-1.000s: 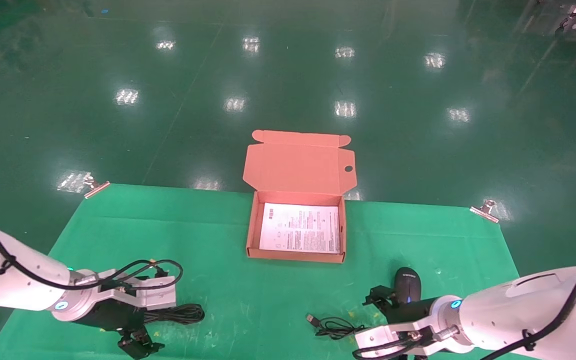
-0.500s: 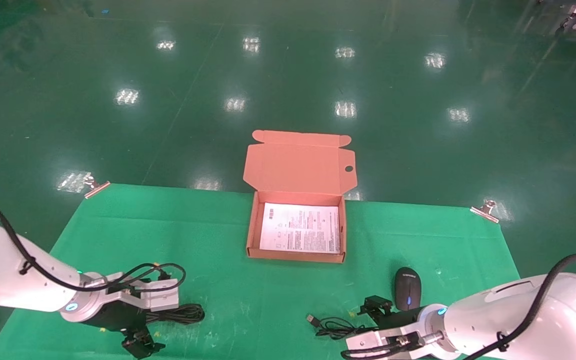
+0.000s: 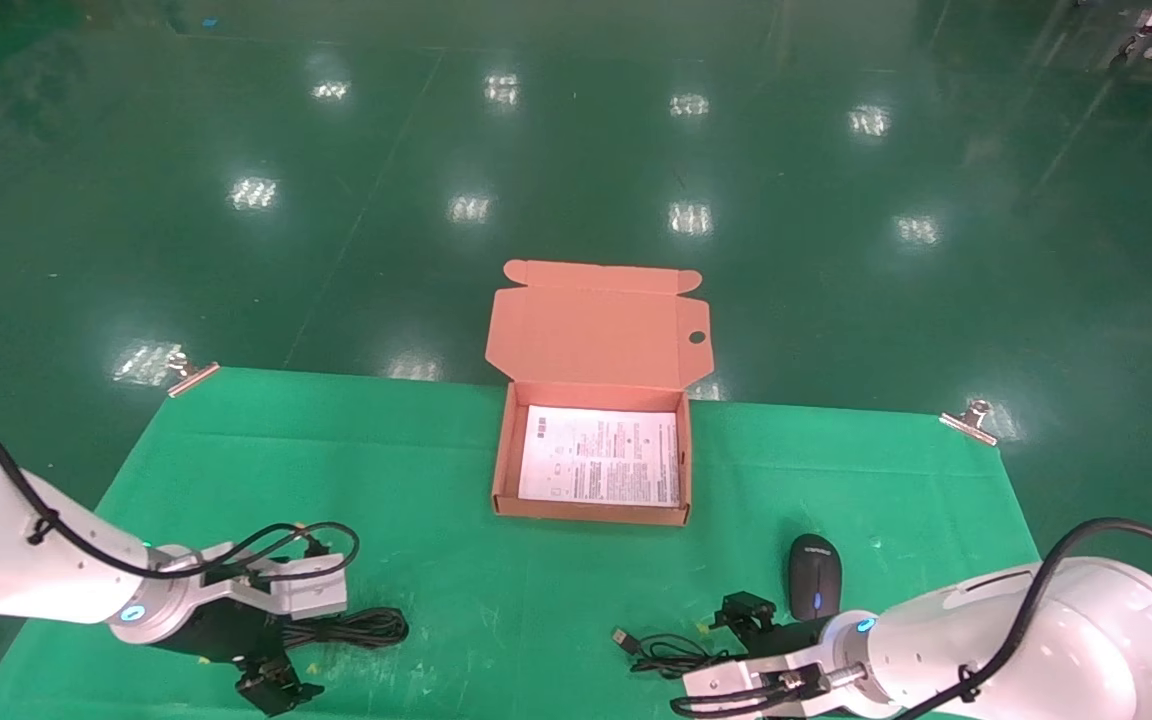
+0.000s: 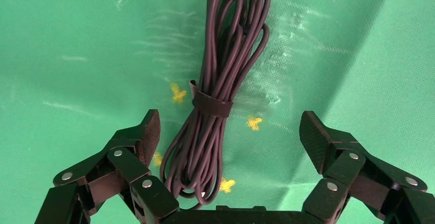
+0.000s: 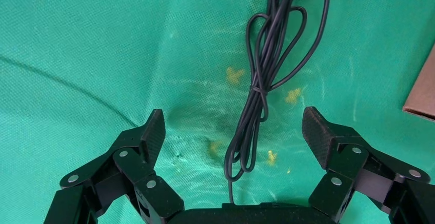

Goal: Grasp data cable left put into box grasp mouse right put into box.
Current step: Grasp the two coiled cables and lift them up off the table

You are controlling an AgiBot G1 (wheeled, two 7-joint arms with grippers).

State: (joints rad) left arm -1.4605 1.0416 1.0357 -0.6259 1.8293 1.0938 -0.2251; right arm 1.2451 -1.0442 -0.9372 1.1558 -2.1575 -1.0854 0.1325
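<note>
Data cable, a strapped black bundle, lies on the green cloth at the near left, between the spread fingers of the left gripper, ungrasped. Right gripper hangs released over the mouse's cord; the mouse sits near right, the box open farther back.

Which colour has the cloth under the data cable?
Green cloth, with small yellow marks beside the data cable; best in the left wrist view.
</note>
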